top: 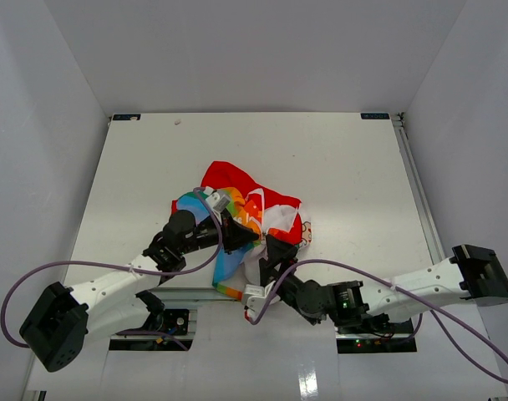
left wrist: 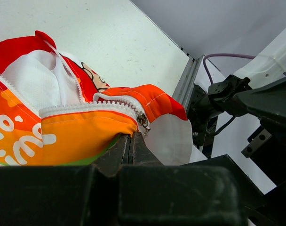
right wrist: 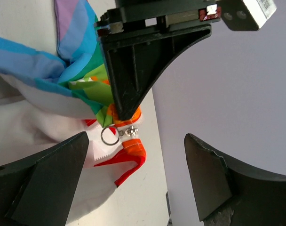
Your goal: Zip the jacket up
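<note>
Jacket [top: 246, 213] lies crumpled on the table [top: 337, 159], close to the near edge, its lowest fold at or over that edge. The slider [left wrist: 143, 120] sits at the end of a curved, bunched run of teeth, and its pull ring [right wrist: 109, 136] hangs free. The left gripper [left wrist: 131, 140] is clamped on the orange fabric just beneath the slider. The right gripper [right wrist: 136, 146] is spread wide and faces the ring, empty.

Likely faults:
- The small, loose ring may be missed.
- Pulling along slack, curved teeth may jam the slider.
- The pull may drag the cloth out of the left pinch.
- The two grippers are near each other and may collide.

Bare table lies open behind and to both sides. Toward the near edge there is little room.
</note>
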Available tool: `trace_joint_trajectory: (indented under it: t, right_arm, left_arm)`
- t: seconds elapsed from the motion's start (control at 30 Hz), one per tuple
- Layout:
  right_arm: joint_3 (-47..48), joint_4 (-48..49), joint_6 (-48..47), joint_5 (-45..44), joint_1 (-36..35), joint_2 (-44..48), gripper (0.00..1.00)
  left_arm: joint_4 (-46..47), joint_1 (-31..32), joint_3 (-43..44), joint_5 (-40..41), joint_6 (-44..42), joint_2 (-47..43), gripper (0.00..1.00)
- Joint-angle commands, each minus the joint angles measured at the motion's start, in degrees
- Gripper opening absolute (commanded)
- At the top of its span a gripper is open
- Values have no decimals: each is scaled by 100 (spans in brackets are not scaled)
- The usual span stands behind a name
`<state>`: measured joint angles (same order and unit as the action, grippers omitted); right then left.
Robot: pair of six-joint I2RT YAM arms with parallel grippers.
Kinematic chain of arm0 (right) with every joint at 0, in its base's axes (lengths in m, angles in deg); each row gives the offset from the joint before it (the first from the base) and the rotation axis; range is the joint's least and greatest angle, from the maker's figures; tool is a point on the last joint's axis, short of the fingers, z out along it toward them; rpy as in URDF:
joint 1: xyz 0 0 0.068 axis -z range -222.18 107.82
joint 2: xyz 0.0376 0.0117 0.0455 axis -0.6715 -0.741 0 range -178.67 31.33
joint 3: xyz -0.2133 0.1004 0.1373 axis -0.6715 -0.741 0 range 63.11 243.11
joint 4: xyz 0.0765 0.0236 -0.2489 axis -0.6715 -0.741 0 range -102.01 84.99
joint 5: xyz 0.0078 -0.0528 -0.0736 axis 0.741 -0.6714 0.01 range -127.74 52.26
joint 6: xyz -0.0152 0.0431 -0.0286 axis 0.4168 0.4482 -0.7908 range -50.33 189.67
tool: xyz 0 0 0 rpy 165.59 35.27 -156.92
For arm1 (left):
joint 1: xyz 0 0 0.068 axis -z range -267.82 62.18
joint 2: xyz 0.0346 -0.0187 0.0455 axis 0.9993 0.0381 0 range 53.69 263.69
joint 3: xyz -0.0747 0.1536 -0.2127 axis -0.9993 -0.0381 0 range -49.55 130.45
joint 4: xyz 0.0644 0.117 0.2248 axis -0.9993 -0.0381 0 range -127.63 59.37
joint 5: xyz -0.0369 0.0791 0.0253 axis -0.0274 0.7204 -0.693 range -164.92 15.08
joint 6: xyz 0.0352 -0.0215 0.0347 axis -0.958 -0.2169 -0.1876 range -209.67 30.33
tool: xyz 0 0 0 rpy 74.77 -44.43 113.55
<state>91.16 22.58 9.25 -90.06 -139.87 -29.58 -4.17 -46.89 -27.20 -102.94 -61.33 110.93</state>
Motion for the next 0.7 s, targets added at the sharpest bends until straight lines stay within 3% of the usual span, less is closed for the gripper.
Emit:
trace_joint_trajectory:
  t: [0.0,0.67]
  right_arm:
    - [-231,348,-179,-535,-144,92,89]
    - [-652,2057,-1060,-519,171,-615,91]
  left_arm:
    - [24,-74,100,-140,63,-161,0]
    - [184,-181,53,-450,165,-64,0]
